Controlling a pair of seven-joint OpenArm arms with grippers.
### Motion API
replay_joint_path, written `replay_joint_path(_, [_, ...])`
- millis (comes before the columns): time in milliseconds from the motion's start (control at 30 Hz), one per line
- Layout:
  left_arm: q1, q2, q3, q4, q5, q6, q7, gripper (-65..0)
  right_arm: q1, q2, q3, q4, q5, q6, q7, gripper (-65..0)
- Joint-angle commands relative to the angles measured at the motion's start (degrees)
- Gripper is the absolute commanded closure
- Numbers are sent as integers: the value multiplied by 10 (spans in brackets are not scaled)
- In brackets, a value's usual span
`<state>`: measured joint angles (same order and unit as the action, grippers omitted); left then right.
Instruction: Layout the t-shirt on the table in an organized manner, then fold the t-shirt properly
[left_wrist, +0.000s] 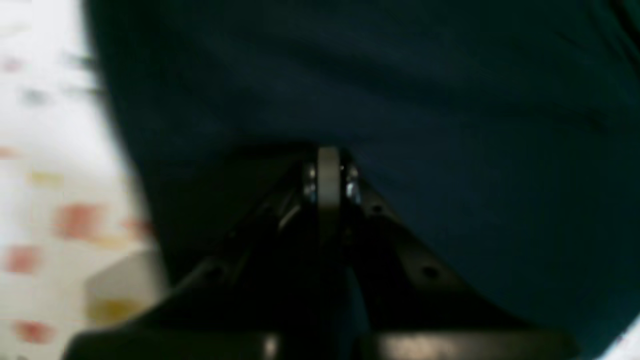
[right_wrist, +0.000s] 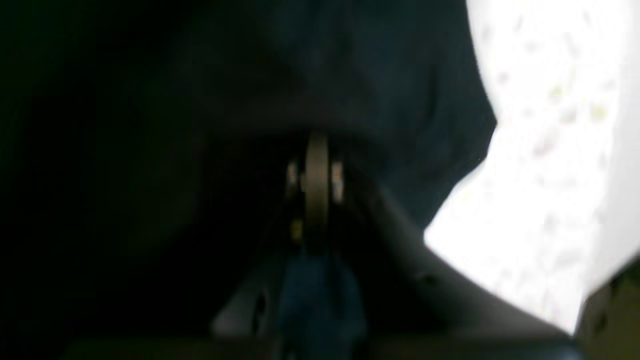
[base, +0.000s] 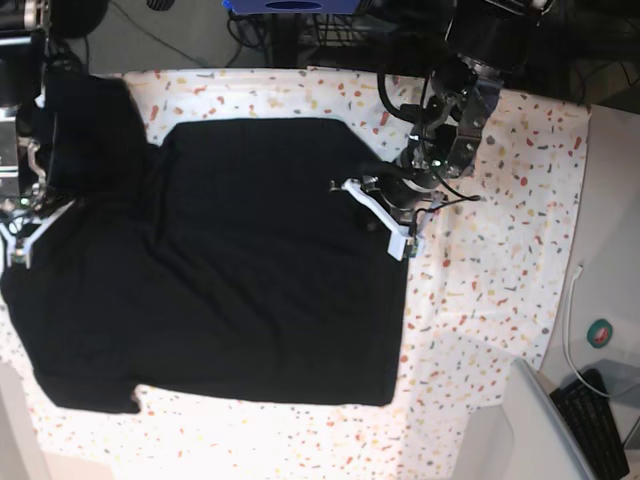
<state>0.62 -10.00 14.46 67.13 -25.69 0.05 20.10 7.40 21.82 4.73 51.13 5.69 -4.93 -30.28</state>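
Note:
The black t-shirt (base: 250, 260) lies spread flat over most of the speckled table (base: 490, 260), with one sleeve at the upper left. My left gripper (base: 378, 215) sits on the shirt's right edge. In the left wrist view its jaws (left_wrist: 328, 165) are shut, tips buried in the dark cloth (left_wrist: 425, 90). My right gripper (base: 22, 228) is at the shirt's left edge. In the right wrist view it (right_wrist: 316, 165) is also shut, and the cloth (right_wrist: 380, 75) wrinkles around its tips. Both wrist views are blurred.
Bare speckled table shows to the right of the shirt (left_wrist: 45, 150) (right_wrist: 540, 150). A plain grey-white surface (base: 612, 200) borders the table on the right, with a white cable (base: 572, 320), a round green item (base: 600, 333) and a keyboard (base: 597, 420).

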Motion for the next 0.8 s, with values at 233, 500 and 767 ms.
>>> replay_joint_path(233, [-88, -29, -3, -46, 9, 17, 21, 0, 133, 24, -79, -176, -4, 69, 82, 0])
replay_joint_path(500, [-210, 51, 4, -193, 10, 17, -15, 0, 212, 37, -150, -224, -4, 69, 118, 0])
replay_joint_path(767, [-186, 49, -11, -121, -5, 17, -32, 0, 173, 55, -144, -4, 1, 72, -44, 0])
